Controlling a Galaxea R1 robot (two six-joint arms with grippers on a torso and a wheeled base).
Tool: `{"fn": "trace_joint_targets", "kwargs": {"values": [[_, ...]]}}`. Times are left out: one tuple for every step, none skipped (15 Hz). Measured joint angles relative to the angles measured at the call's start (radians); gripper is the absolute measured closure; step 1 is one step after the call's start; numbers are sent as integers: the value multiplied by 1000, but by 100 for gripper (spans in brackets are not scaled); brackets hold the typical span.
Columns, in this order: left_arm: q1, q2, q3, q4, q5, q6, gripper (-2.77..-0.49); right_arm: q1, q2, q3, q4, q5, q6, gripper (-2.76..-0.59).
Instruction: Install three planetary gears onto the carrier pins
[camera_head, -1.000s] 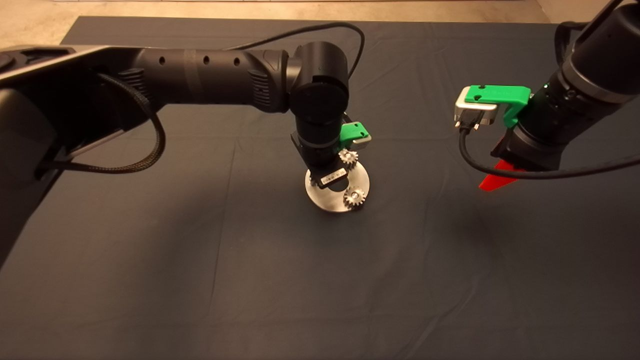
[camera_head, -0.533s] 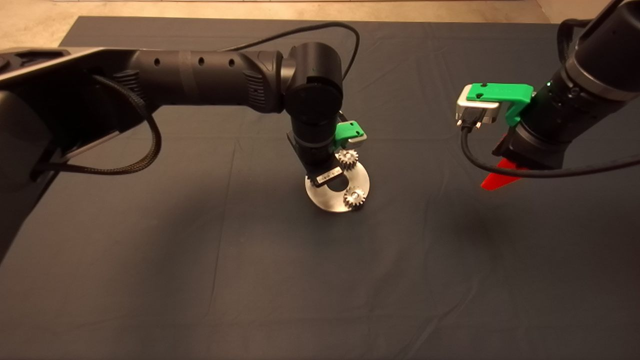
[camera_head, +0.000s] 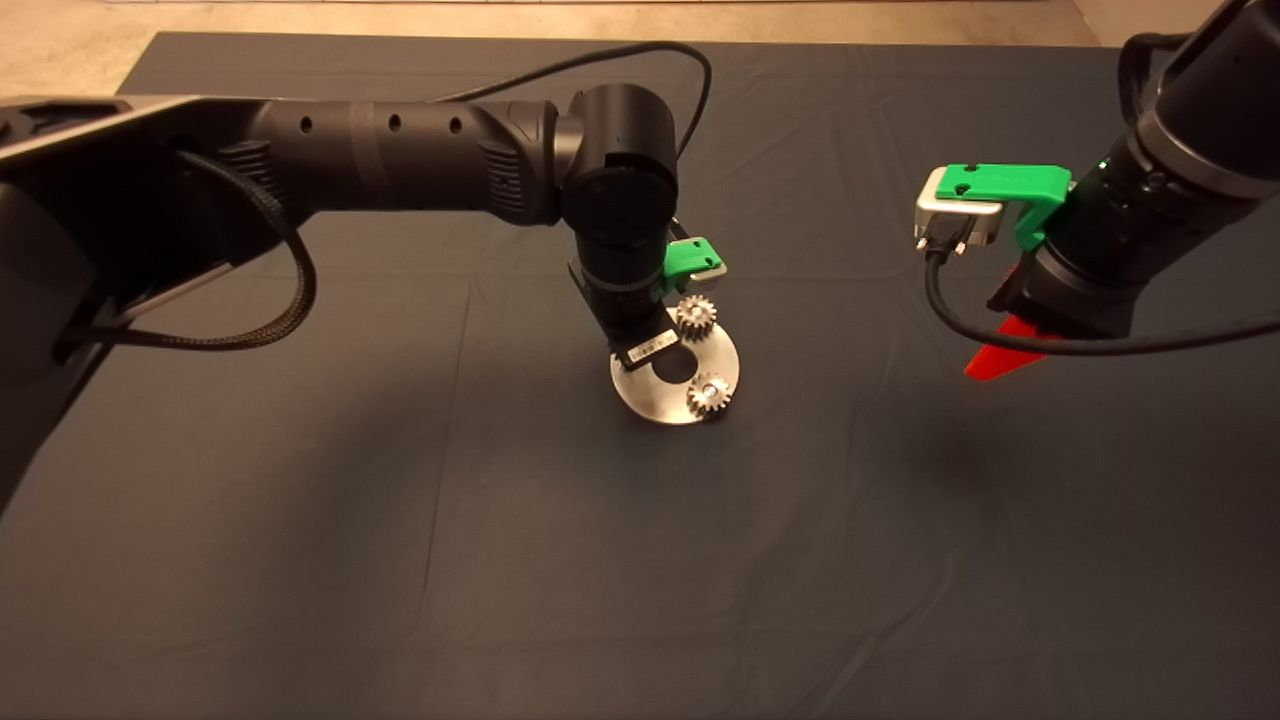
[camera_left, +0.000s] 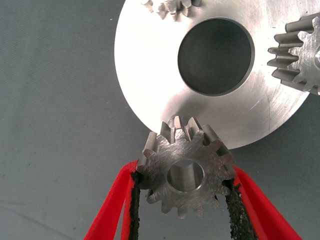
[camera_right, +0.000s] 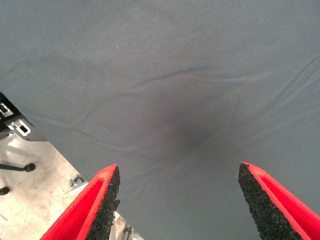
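My left pincer grips a small gear between its two black pads, pinched at the teeth on either side — its bore faces my wrist camera. The gear hangs just above the near rim of the shiny disc, over the pin whose top peeps out behind the teeth; I cannot tell whether the bore has met it. Beyond the disc's middle hole, a second gear sits at the right edge of that picture and a third gear shows only its teeth at the top edge.

From overhead, the disc lies near the middle of the dark mat, my left arm reaching in from the left and covering its upper left part. Two gears sit on it, one at its top and one lower right.

My right pincer stands wide and holds nothing — it hovers over bare mat at the right of the frame, well apart from the disc.
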Motion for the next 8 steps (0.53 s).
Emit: {"fn": "trace_joint_targets", "kwargs": {"values": [[7,0,0,2,0,0,-96,0,0,1,2,0,0,-175],[13,-1,0,3,0,0,-96,0,0,4,4,0,0,-175],[17,-2,-1,3,0,0,-96,2,0,6,5,0,0,-175],[20,-3,-6,4,1,0,-96,5,0,6,6,0,0,-175],[22,-3,-8,7,0,0,-96,7,0,6,7,0,0,-175],[22,-3,-9,8,1,0,-96,9,0,7,9,0,0,-175],[22,-3,-9,8,0,0,-96,9,0,7,10,0,0,-175],[22,-3,-9,10,1,-1,-96,10,0,7,12,0,0,-175]]}}
